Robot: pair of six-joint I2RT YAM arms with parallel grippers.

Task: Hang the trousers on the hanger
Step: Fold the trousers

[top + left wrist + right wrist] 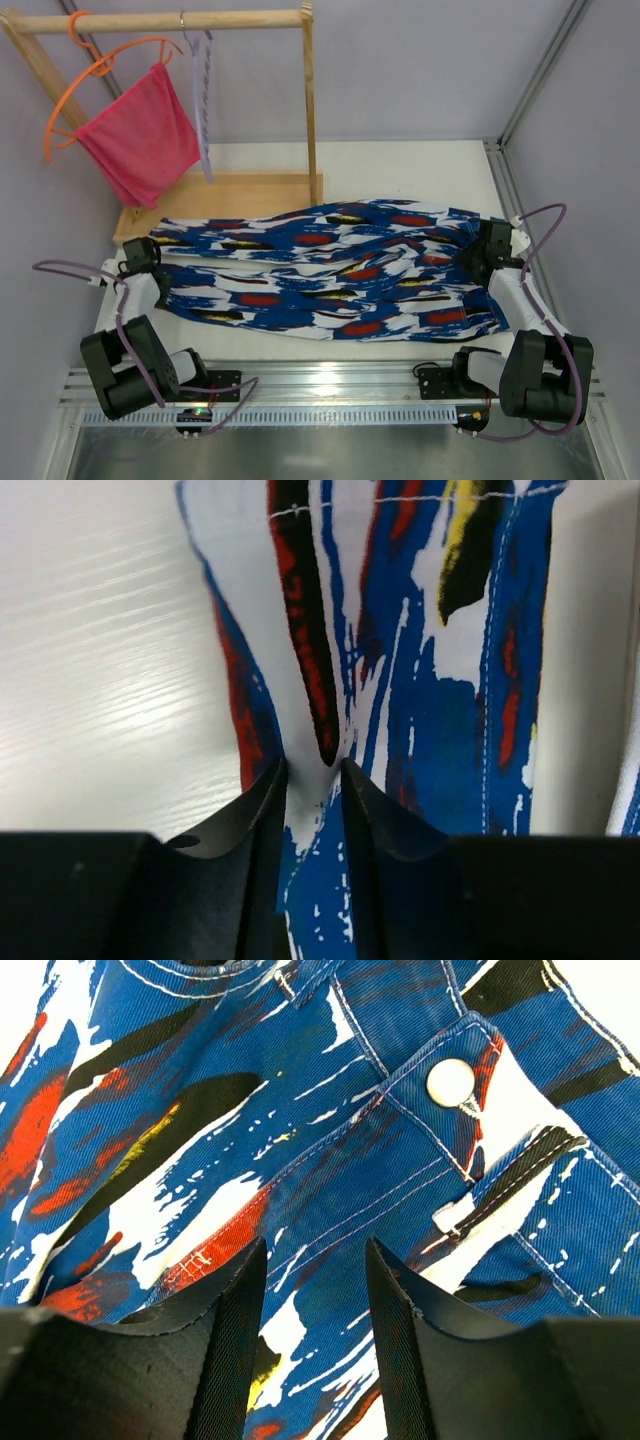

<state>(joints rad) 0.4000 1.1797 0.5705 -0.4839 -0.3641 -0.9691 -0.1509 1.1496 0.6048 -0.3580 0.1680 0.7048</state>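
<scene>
1. Trousers (330,270) lie flat on the worktop (400,165), long axis left to right.
2. Left fingers (140,258) pinch the leg end; right fingers (488,248) straddle the waistband, and I cannot tell whether they grip it.
3. Hanger (203,105) hangs far left on the rail (240,20), likely nearer the left arm.

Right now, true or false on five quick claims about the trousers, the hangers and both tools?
1. The trousers lie spread on the table. True.
2. The pale hanger lies beside them. False: it hangs from the wooden rail.
3. The left tool has a fold of trouser cloth between its fingers. True.
4. The right tool is at the leg hems. False: it is at the waistband, by the metal button.
5. The orange hanger is bare. False: a pink-red cloth hangs on it.
</scene>
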